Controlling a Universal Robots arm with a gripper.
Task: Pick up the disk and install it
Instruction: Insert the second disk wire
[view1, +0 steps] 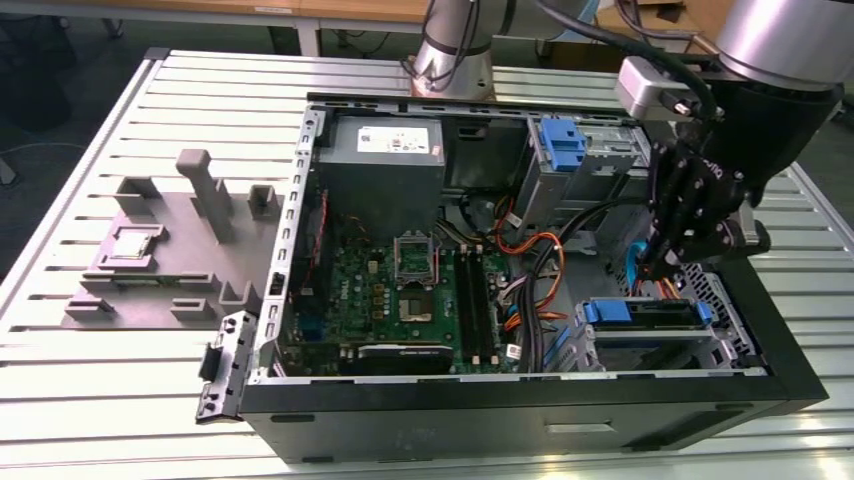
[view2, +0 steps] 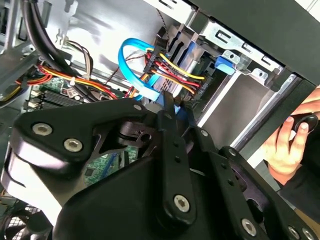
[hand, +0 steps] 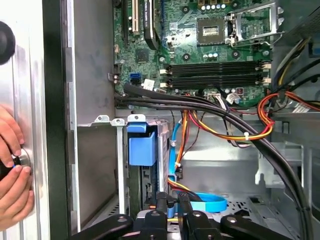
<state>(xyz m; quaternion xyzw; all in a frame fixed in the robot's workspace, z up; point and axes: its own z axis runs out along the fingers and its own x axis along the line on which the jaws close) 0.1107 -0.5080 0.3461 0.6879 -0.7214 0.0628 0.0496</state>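
The disk (view1: 645, 314), silver with blue rails, lies in the drive cage (view1: 667, 345) at the case's near corner on the exterior view's right. In the first wrist view it stands edge-on (hand: 160, 150) behind its blue tab (hand: 141, 146). My gripper (view1: 663, 262) hangs inside the case just behind the disk's cabled end. Its fingers (hand: 162, 207) are drawn close together, tips (view2: 167, 107) up against the plugs and the blue data cable (view2: 131, 55). Nothing is plainly held between them.
A person's hands are on a round black knob outside the case, also seen in the first wrist view (hand: 12, 170). Red, yellow and black power wires (hand: 235, 132) cross beside the cage. The motherboard (view1: 400, 290), a grey power supply (view1: 384, 150) and a blue bracket (view1: 563, 142) fill the case.
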